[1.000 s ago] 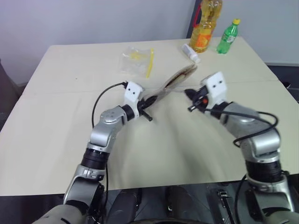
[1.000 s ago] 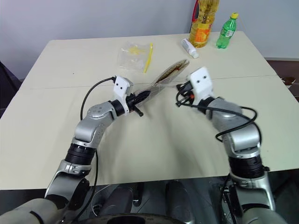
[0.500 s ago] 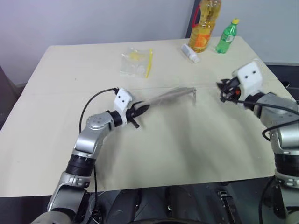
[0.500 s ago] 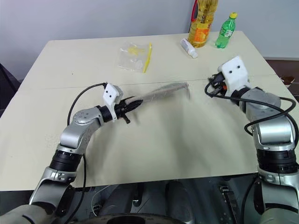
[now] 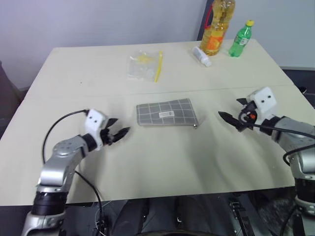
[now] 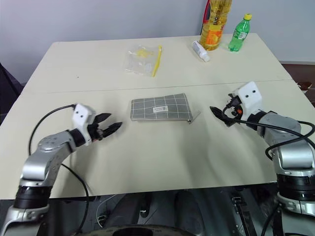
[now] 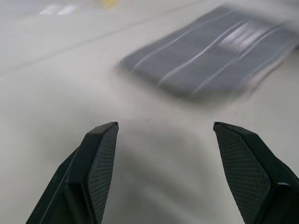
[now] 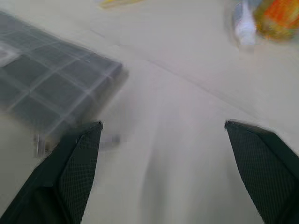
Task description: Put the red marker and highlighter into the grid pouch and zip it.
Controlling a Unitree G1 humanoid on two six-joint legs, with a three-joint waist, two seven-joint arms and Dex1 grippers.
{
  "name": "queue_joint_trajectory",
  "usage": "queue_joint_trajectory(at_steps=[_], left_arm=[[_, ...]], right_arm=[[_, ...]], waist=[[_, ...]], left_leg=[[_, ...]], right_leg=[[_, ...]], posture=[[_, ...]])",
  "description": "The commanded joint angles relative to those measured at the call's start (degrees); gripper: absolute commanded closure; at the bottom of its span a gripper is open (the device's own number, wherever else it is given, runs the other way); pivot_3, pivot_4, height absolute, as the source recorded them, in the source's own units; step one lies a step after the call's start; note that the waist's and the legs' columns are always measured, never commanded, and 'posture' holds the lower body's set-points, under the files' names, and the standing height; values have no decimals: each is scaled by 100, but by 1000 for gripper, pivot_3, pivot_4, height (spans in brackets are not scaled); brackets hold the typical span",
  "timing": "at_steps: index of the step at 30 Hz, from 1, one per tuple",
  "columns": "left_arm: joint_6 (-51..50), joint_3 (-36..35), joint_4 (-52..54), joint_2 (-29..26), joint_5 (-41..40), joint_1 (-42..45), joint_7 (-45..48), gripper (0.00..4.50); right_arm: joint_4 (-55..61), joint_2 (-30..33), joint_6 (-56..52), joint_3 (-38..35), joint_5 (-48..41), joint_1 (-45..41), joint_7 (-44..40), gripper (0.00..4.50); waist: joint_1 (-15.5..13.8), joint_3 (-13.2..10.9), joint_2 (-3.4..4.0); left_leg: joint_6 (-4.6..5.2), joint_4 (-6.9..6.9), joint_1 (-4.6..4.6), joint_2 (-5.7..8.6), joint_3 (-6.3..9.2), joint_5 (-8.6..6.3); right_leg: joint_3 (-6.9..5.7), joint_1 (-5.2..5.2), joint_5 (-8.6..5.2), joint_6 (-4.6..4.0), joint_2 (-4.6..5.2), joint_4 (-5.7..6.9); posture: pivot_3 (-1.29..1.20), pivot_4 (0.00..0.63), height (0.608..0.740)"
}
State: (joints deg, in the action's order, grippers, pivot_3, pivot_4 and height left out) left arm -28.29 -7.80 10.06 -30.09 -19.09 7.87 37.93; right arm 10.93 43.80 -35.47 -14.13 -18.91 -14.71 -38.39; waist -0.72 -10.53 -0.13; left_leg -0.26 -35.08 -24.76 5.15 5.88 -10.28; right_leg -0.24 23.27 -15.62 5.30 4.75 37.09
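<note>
Left eye view: your grid pouch (image 5: 165, 112) lies flat mid-table, white label up, zipper pull at its right corner near the front edge. Red marker and highlighter cannot be made out anywhere, so whether they sit inside the pouch cannot be told.

Your left gripper (image 5: 119, 133) hovers to the pouch's left, well apart from it, fingers spread, nothing between them; its wrist view confirms bare table (image 5: 162, 162) between the pads. Your right gripper (image 5: 226, 118) sits to the pouch's right, also apart, fingers spread wide and empty.

Far side of table: clear plastic bag (image 5: 143, 65) with a yellow strip, small white tube (image 5: 201, 56), oil bottle (image 5: 215, 27), green bottle (image 5: 240, 39).
</note>
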Motion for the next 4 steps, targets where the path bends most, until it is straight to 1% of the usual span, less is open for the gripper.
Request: queue_joint_trajectory(at_steps=[1, 4], left_arm=[[306, -486, -20, -202, 24, -223, -89, 1078], [417, -724, -107, -276, -34, -295, -142, 1078]], right_arm=[[-24, -16, 180, -462, -347, 111, -221, 164], [-85, -85, 296, -458, -433, 284, -343, 164]], waist=[[0, 0, 0], [-2, 0, 0]], left_leg=[[0, 0, 0, 0, 0, 0], [-4, -1, 0, -2, 0, -3]], right_leg=[[0, 0, 0, 0, 0, 0], [0, -2, -1, -2, 1, -2]], posture=[[0, 150, 740], [0, 150, 740]])
